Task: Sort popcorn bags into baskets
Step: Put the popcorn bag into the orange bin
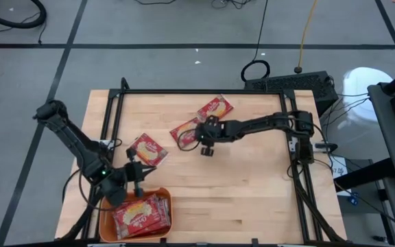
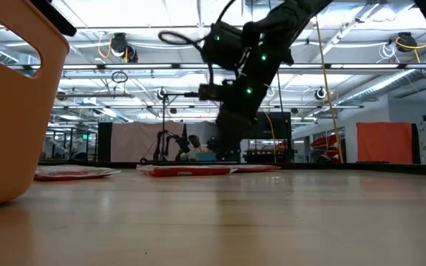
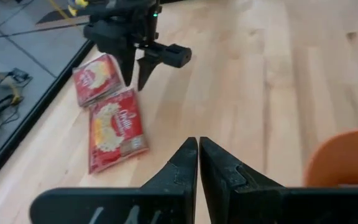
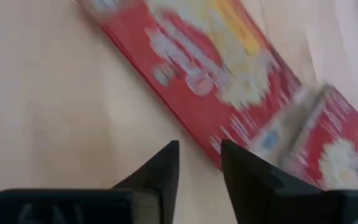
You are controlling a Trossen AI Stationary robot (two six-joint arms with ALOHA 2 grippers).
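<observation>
The orange basket (image 1: 108, 221) stands at the table's near left corner, with several red popcorn bags (image 1: 141, 214) lying in it. Three more bags lie flat on the wood: one (image 1: 147, 149) just beyond the basket, one (image 1: 184, 132) near the middle, and one (image 1: 215, 108) farther back. My left gripper (image 3: 199, 155) is shut with nothing in it and hovers over the basket's far rim (image 1: 137, 180). My right gripper (image 4: 197, 165) is open, slants down and hangs just above the near right edge of the middle bag (image 4: 204, 68), touching nothing.
A black frame (image 1: 184, 91) runs along the table's far, left and right sides. Bare wood fills the right half and the near middle (image 1: 252, 199). In the low view the basket wall (image 2: 6, 111) stands close on the left.
</observation>
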